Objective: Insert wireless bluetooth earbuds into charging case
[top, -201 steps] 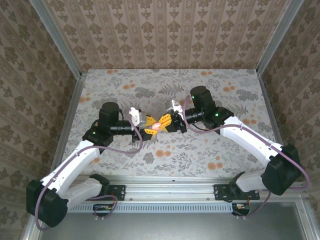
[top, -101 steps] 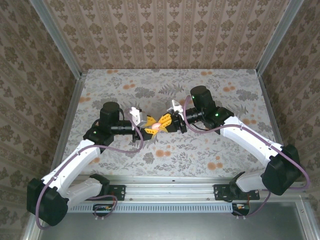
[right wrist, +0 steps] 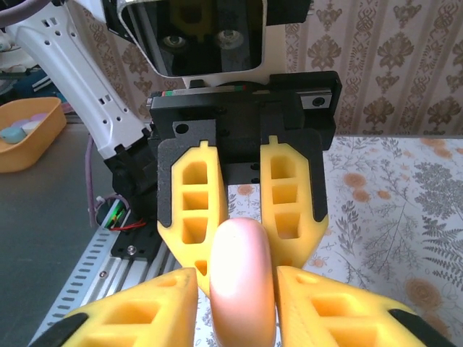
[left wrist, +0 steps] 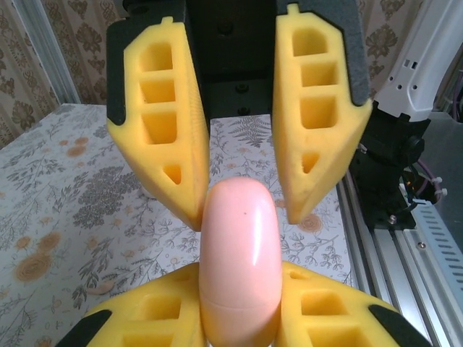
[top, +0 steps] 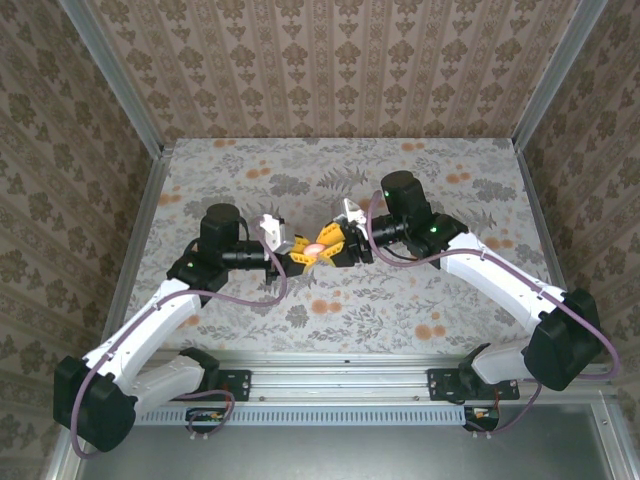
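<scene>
The charging case (left wrist: 240, 267) is hanging in mid-air over the middle of the floral tabletop (top: 420, 300). It is sitting between the two arms, which are meeting tip to tip from opposite sides. The left gripper (top: 303, 252) is closing on it: in the left wrist view its yellow jaws are drawing in on both broad faces of the salmon-pink puck. The right gripper (left wrist: 244, 217) is reaching in from the other side with its jaws released. They are spreading wider than the case, showing a clear gap at one fingertip, while the other is sitting just beside the pink edge.

The case is standing on edge. Its long axis is running upright in both wrist views, crosswise to the line along which the arms are facing each other, and its thin rim is pointing at each camera. It is therefore lying straight ahead of the right jaws, partly between them, and seated deep in the left jaws. The left arm is the one taking it over. I judge that the right arm will soon be free to draw straight back along its own approach line without dragging the case.

A second ago the right jaws were clamped on the case and the left jaws splayed around it. The case itself is staying in almost the same spot.
</scene>
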